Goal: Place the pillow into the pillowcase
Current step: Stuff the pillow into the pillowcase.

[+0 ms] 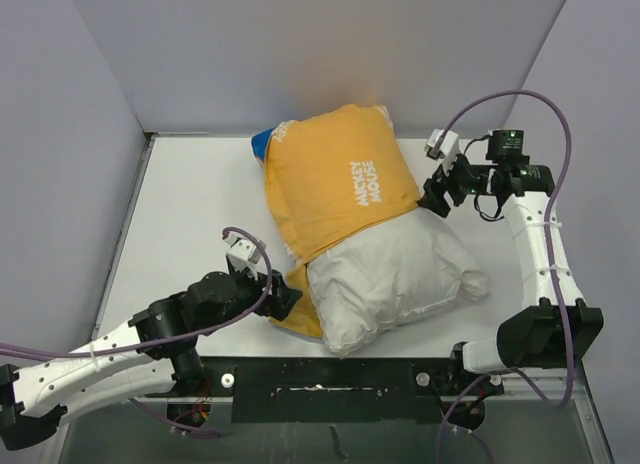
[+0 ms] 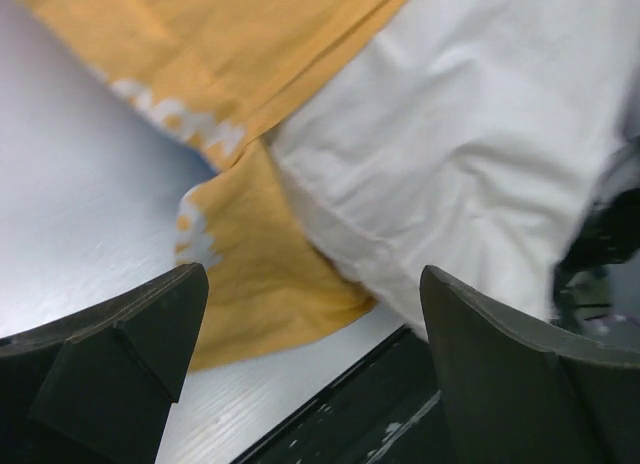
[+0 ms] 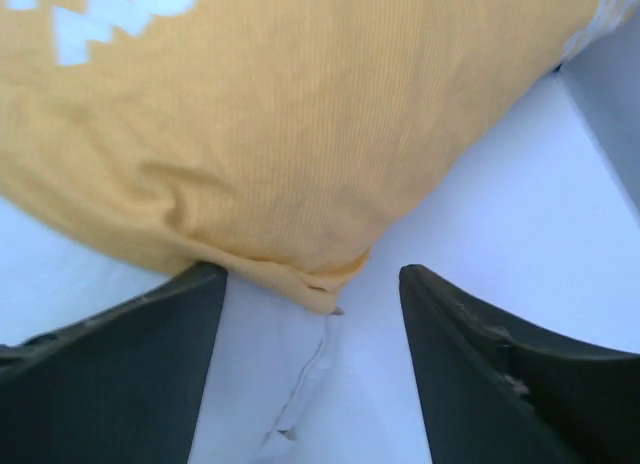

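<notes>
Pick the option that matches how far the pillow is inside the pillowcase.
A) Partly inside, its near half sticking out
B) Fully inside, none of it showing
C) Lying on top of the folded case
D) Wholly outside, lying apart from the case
A: the mustard-yellow pillowcase covers only the far part of the white pillow, whose near half shows bare.

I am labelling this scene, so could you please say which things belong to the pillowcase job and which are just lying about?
Job: white pillow, Mickey Mouse pillowcase, left gripper, right gripper.
Just there: table, purple cables, grey walls.
</notes>
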{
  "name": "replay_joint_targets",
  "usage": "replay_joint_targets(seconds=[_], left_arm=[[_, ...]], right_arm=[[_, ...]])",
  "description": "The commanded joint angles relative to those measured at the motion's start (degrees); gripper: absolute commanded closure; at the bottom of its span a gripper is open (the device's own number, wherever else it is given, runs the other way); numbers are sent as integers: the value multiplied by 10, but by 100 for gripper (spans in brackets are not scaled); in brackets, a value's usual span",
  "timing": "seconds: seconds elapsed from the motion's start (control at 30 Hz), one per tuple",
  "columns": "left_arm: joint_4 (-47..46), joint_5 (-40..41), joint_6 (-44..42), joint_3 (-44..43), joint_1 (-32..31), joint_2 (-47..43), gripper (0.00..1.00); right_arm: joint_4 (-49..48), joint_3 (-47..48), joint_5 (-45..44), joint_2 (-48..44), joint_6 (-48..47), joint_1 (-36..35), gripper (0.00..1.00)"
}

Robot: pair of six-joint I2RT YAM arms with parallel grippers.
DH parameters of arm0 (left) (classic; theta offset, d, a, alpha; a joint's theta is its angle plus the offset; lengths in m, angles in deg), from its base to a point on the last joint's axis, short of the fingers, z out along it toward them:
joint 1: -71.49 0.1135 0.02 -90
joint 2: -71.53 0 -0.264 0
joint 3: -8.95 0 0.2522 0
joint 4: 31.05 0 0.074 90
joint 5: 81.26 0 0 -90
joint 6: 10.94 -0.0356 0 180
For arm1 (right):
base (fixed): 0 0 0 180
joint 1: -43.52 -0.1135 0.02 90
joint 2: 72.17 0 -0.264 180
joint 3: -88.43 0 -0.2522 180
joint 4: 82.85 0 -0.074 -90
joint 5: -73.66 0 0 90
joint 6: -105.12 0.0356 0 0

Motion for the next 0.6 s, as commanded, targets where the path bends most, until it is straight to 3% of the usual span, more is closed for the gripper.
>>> replay_joint_targets(seconds=[0.0, 0.1, 0.17, 0.23, 0.33, 0.4, 0.57], left_arm=[[136, 102, 49, 10, 10, 48, 11], [80, 72, 41, 35, 37, 76, 8], [7, 11, 28, 67, 76, 83, 8], [-78, -61, 21, 105, 132, 87, 8], [-197, -158, 25, 156, 200, 101, 9], [-277, -217, 38, 181, 227, 119, 10], [-413, -283, 58, 190, 228, 212, 16]], right_arm=[[65, 66, 174, -90, -97, -5, 18], [167, 90, 297, -117, -247, -25, 0], [311, 92, 363, -103, -424, -73, 2], [358, 52, 338, -96, -540, -180, 2], [350, -6, 291, -63, -593, -283, 2], [313, -24, 236, -42, -575, -332, 1], [199, -92, 38, -24, -504, -438, 5]])
